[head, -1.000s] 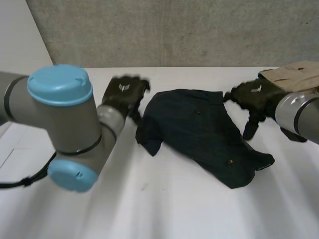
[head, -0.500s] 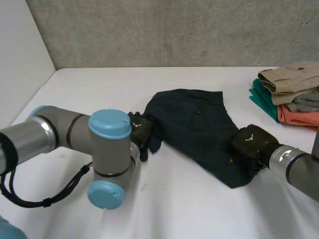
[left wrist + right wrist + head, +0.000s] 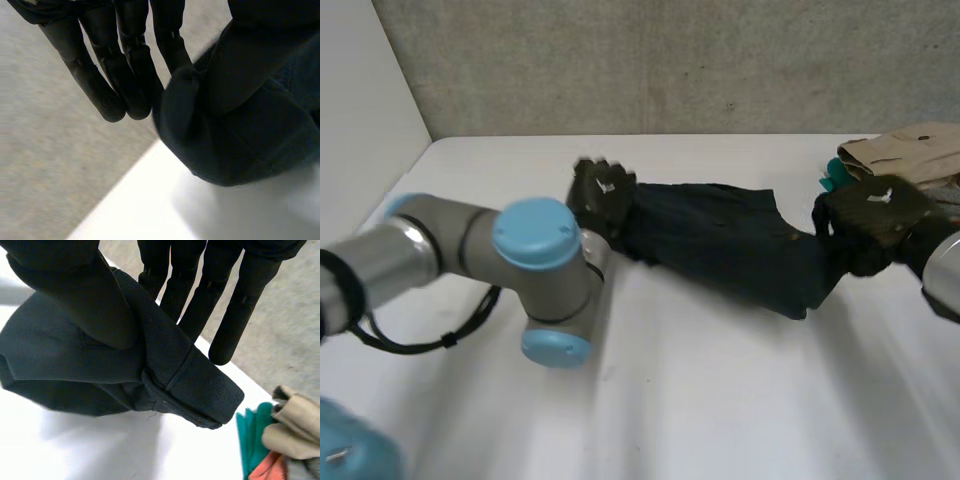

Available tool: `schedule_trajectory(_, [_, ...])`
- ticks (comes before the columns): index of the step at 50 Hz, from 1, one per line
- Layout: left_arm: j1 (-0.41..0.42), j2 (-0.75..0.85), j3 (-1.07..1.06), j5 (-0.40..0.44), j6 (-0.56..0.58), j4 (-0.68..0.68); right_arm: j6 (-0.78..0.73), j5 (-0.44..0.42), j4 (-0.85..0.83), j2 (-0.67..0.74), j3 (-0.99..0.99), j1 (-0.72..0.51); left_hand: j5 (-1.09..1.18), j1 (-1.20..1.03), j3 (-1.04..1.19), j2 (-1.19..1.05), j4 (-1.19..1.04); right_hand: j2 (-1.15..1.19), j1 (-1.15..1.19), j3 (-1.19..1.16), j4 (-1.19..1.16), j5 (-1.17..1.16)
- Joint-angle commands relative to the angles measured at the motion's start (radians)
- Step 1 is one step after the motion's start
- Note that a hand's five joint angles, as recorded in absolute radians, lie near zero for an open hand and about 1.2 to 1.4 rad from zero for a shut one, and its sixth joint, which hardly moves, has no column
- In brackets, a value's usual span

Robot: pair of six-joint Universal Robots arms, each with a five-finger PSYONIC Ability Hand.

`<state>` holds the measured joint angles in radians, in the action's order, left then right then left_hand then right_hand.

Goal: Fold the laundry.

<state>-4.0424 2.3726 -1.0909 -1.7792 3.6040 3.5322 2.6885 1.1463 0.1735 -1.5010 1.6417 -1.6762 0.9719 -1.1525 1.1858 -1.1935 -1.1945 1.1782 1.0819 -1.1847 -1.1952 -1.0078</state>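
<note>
The dark blue cloth [image 3: 720,245] is stretched between two hands, low over the white desk [image 3: 700,400]. The left robot hand [image 3: 600,195] pinches one end with its thumb and straight fingers. The right robot hand [image 3: 875,215] pinches the other end, near the pile of clothes [image 3: 910,150]. The cloth looks soft, light and floppy, so the thick edges seem best to hold.

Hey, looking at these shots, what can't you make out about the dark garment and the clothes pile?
- Head view: the dark garment is bunched between the left hand and right hand, hiding its type and shape.
- Head view: whether its middle touches the table is unclear.
- The clothes pile: partly covered by the right hand in the head view, cut off by the edge in the right wrist view.
</note>
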Motion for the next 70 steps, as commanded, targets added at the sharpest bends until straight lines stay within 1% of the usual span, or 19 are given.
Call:
schedule_trajectory(1, [-0.047,-0.307,-0.113,0.050,-0.152,0.092,0.106,0.004,0.090,-0.018,-0.161,0.003,0.250,-0.244,0.210,-0.203,-0.202,0.218,0.314,-0.212,-0.201,-0.214])
schedule_trajectory(6, [-0.105,-0.319,-0.057,0.122,-0.223,0.068,0.166,0.007,0.127,0.048,-0.229,-0.055,0.250,-0.244,0.210,-0.203,-0.202,0.218,0.314,-0.212,-0.201,-0.214])
schedule_trajectory(12, [-0.158,-0.132,0.132,0.139,-0.223,-0.038,0.247,0.070,0.112,0.220,-0.275,-0.161,0.250,-0.244,0.210,-0.203,-0.202,0.218,0.314,-0.212,-0.201,-0.214])
schedule_trajectory(16, [-0.191,0.022,0.293,0.109,-0.215,-0.098,0.306,0.191,0.077,0.336,-0.302,-0.232,0.250,-0.244,0.210,-0.203,-0.202,0.218,0.314,-0.212,-0.201,-0.214])
schedule_trajectory(17, [-0.202,0.075,0.346,0.104,-0.220,-0.108,0.329,0.258,0.051,0.378,-0.313,-0.249,0.250,-0.244,0.210,-0.203,-0.202,0.218,0.314,-0.212,-0.201,-0.214])
schedule_trajectory(21, [-0.207,0.178,0.457,0.141,-0.243,-0.122,0.402,0.410,-0.032,0.467,-0.335,-0.292,0.230,-0.224,0.190,-0.183,-0.182,0.218,0.314,-0.212,-0.201,-0.214])
schedule_trajectory(23, [-0.204,0.204,0.479,0.162,-0.257,-0.136,0.428,0.452,-0.064,0.498,-0.342,-0.310,-0.013,0.019,-0.052,0.060,0.061,0.218,0.314,-0.212,-0.201,-0.214])
schedule_trajectory(24, [-0.196,0.217,0.486,0.175,-0.264,-0.154,0.445,0.490,-0.090,0.522,-0.350,-0.330,-0.299,0.305,-0.338,0.346,0.347,0.218,0.314,-0.212,-0.201,-0.214])
schedule_trajectory(28, [-0.178,0.182,0.442,0.153,-0.271,-0.199,0.442,0.562,-0.127,0.554,-0.355,-0.364,-0.747,0.753,-0.786,0.794,0.795,0.218,0.314,-0.212,-0.201,-0.214])
schedule_trajectory(31, [-0.175,0.107,0.349,0.113,-0.265,-0.216,0.433,0.586,-0.140,0.547,-0.346,-0.372,-0.856,0.862,-0.896,0.903,0.904,0.218,0.314,-0.212,-0.201,-0.214])
schedule_trajectory(35, [-0.178,-0.112,0.052,0.047,-0.228,-0.196,0.374,0.586,-0.183,0.535,-0.336,-0.367,-0.956,0.963,-0.996,1.004,1.005,0.218,0.314,-0.212,-0.201,-0.214])
schedule_trajectory(38, [-0.182,-0.209,-0.091,0.067,-0.211,-0.159,0.329,0.583,-0.198,0.535,-0.336,-0.362,-0.878,0.884,-0.917,0.925,0.926,0.218,0.314,-0.212,-0.201,-0.214])
schedule_trajectory(39, [-0.187,-0.267,-0.181,0.089,-0.206,-0.144,0.308,0.583,-0.204,0.535,-0.338,-0.359,-0.735,0.741,-0.774,0.782,0.783,0.218,0.314,-0.212,-0.201,-0.214])
schedule_trajectory(40, [-0.188,-0.294,-0.225,0.102,-0.206,-0.144,0.295,0.583,-0.207,0.533,-0.338,-0.358,-0.690,0.696,-0.729,0.737,0.738,0.218,0.314,-0.212,-0.201,-0.214])
schedule_trajectory(47, [-0.139,-0.435,-0.558,0.217,-0.244,-0.179,0.249,0.575,-0.204,0.525,-0.318,-0.365,-0.642,0.648,-0.682,0.689,0.690,0.218,0.314,-0.212,-0.201,-0.214])
schedule_trajectory(54, [-0.044,-0.345,-0.597,0.184,-0.297,-0.107,0.246,0.560,-0.204,0.518,-0.298,-0.392,-0.689,0.695,-0.729,0.736,0.737,0.218,0.314,-0.212,-0.201,-0.214])
schedule_trajectory(61, [-0.027,-0.174,-0.449,0.092,-0.219,-0.084,0.249,0.558,-0.200,0.486,-0.273,-0.396,-0.663,0.669,-0.702,0.710,0.711,0.218,0.314,-0.212,-0.201,-0.214])
schedule_trajectory(64, [-0.029,-0.125,-0.385,0.069,-0.159,-0.105,0.251,0.553,-0.200,0.469,-0.257,-0.392,-0.458,0.464,-0.498,0.505,0.506,0.218,0.314,-0.212,-0.201,-0.214])
schedule_trajectory(70, [-0.046,-0.059,-0.305,0.053,-0.104,-0.101,0.246,0.540,-0.200,0.440,-0.234,-0.373,0.249,-0.243,0.209,-0.202,-0.201,0.218,0.314,-0.212,-0.201,-0.214])
